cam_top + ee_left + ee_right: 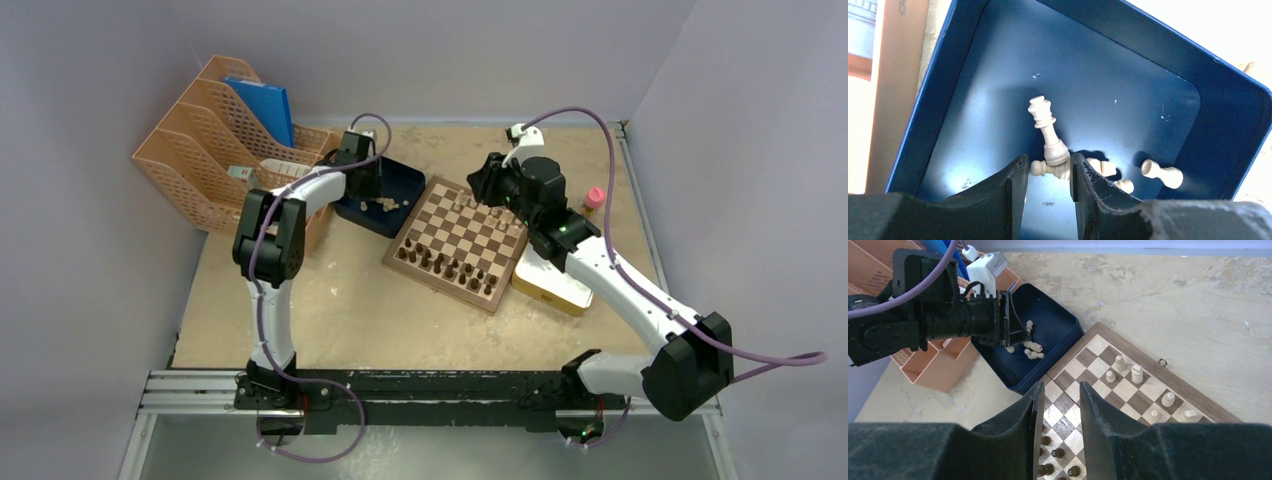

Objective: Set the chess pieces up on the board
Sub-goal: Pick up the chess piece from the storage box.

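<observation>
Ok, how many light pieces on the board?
6 light pieces on the board: three near the tray-side corner, three further along that edge. The right tool may hide others.

Chess pieces (pixel 1137 374): many upright on board (pixel 1087 357), others lying in tray (pixel 1058 322).

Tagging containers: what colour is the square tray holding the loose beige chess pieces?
Dark blue square tray, clearest in the left wrist view.

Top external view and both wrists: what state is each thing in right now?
left gripper: open, straddling the tall light piece's base
right gripper: open, empty, above the board
tall light piece: tipped over in the blue tray
dark pieces: standing on the board
light pieces on the board: standing, few
</observation>
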`<action>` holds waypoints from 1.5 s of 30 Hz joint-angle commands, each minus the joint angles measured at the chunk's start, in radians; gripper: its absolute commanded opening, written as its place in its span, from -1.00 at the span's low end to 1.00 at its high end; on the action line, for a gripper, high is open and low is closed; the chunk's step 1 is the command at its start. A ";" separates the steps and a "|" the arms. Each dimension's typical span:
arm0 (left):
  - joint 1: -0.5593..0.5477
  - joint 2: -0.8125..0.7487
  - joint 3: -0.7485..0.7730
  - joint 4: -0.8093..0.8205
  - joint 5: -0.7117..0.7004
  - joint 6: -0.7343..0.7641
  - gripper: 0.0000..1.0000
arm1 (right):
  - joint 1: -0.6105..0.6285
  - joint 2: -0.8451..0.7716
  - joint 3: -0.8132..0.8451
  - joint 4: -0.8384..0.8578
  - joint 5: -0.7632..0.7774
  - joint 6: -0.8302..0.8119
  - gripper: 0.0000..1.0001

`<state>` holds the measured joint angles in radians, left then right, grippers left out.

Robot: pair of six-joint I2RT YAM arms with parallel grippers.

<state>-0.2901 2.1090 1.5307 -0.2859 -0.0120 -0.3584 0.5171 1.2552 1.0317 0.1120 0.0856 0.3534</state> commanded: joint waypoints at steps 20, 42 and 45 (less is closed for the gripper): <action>0.003 0.064 0.107 -0.060 0.016 0.053 -0.46 | 0.005 -0.059 -0.006 0.035 -0.001 -0.024 -0.31; 0.005 0.084 0.135 -0.160 -0.105 0.075 -0.43 | 0.006 -0.081 -0.005 0.034 -0.001 -0.025 -0.30; 0.005 0.076 0.121 -0.149 -0.059 0.070 -0.49 | 0.005 -0.085 -0.011 0.036 -0.002 -0.025 -0.30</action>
<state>-0.2901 2.1933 1.6535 -0.3920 -0.0841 -0.3016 0.5171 1.2057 1.0222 0.1108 0.0860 0.3454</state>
